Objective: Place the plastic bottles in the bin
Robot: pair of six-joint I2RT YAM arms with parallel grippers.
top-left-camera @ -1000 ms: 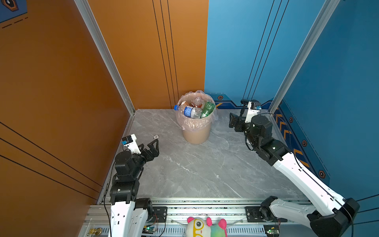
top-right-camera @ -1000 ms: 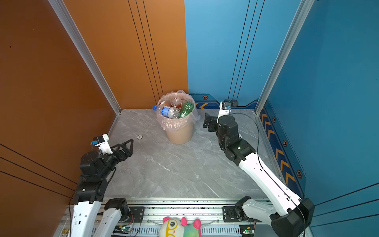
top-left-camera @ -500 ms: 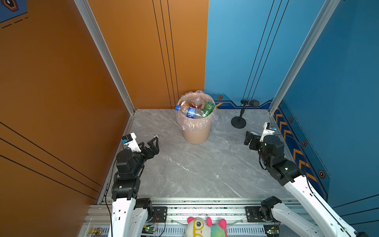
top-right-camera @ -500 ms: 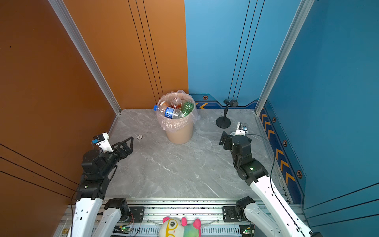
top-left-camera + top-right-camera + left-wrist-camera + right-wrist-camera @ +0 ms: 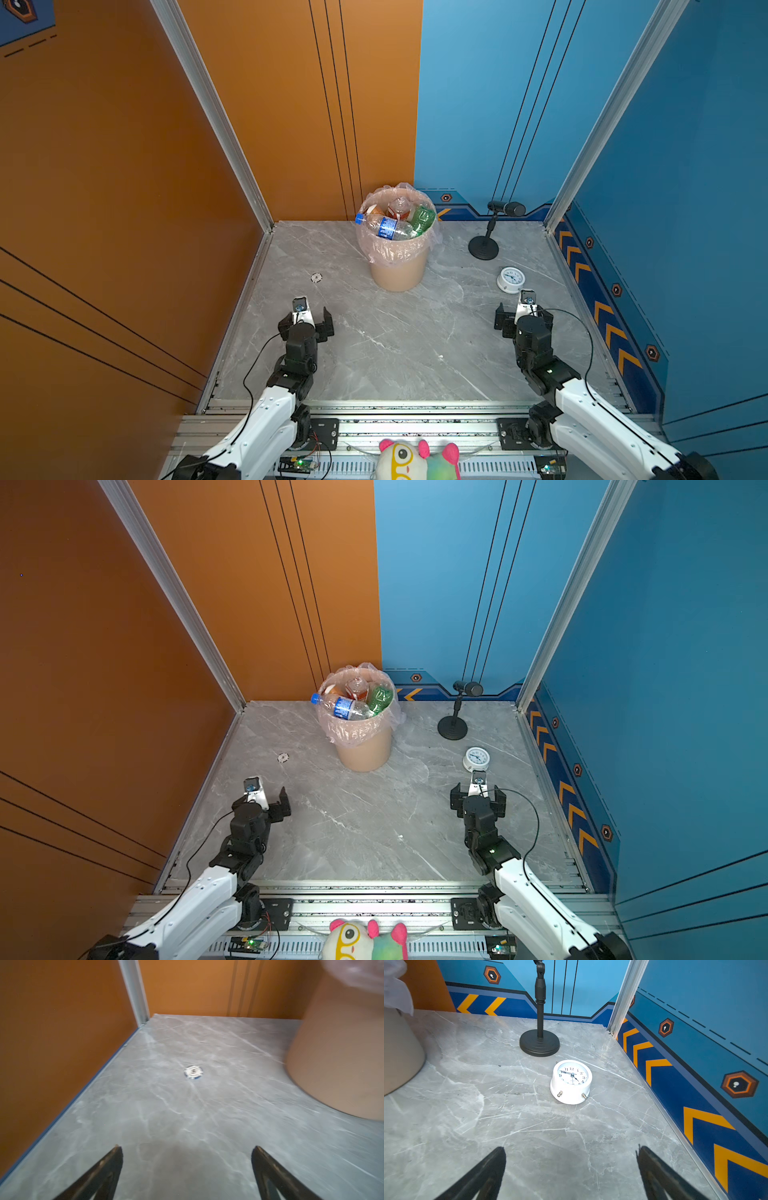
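Observation:
The beige-pink bin (image 5: 400, 272) (image 5: 365, 754), lined with a clear bag, stands at the back middle of the grey table. Plastic bottles fill it to the rim: a clear one with a blue label (image 5: 388, 227) (image 5: 344, 707) lies across the top, beside a green one (image 5: 424, 216) and a red-brown one (image 5: 399, 208). No bottle lies on the table. My left gripper (image 5: 306, 322) (image 5: 266, 802) (image 5: 187, 1149) hangs open and empty near the front left, and the bin's wall (image 5: 336, 1053) shows to one side. My right gripper (image 5: 524, 318) (image 5: 478, 796) (image 5: 571, 1149) is open and empty at the front right.
A small white clock (image 5: 510, 279) (image 5: 572, 1080) lies just beyond my right gripper. A black microphone stand (image 5: 484, 247) (image 5: 539, 1043) stands behind it. A poker chip (image 5: 316, 277) (image 5: 193, 1072) lies ahead of my left gripper. Walls close in left, back and right. A plush toy (image 5: 415, 457) sits on the front rail.
My right arm has drawn back from beside the microphone stand to the front right, uncovering the clock. My left gripper has moved down and turned toward the back. Both stayed open.

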